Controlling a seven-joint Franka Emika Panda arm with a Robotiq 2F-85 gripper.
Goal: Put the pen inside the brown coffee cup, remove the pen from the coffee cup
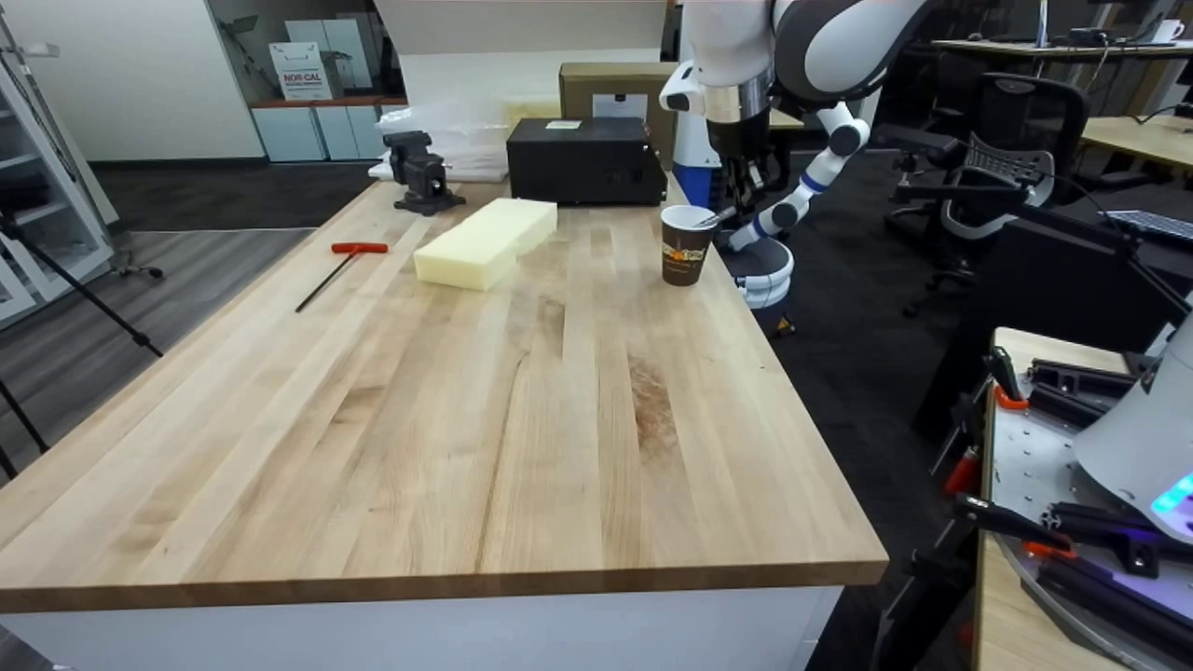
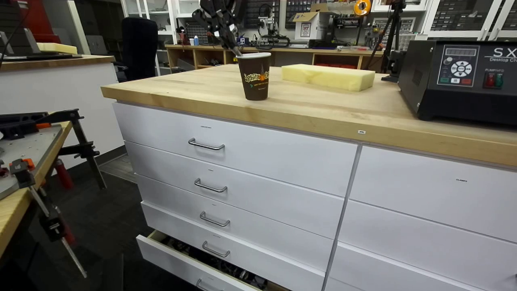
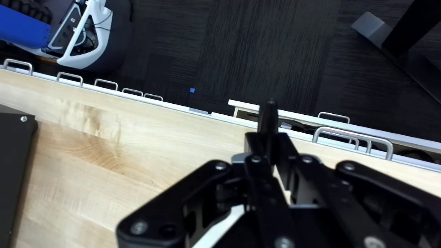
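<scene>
The brown coffee cup stands upright near the table's edge, open at the top with a white rim, in both exterior views (image 1: 685, 253) (image 2: 255, 79). My gripper, seen in both exterior views (image 1: 743, 198) (image 2: 230, 37), is beside and a little above the rim. In the wrist view my gripper (image 3: 268, 144) is shut on the dark pen (image 3: 268, 117), which sticks out past the fingertips. In the exterior views the tilted pen (image 1: 718, 218) (image 2: 236, 51) reaches the cup's rim. I cannot tell how far its end is inside. Part of the cup's rim shows in the wrist view.
A yellow foam block (image 1: 486, 244), a black box (image 1: 585, 160), a small black vise (image 1: 421, 175) and a red-handled tool (image 1: 343, 263) are on the wooden table (image 1: 522, 447). A lower drawer (image 2: 194, 258) stands open below the table edge.
</scene>
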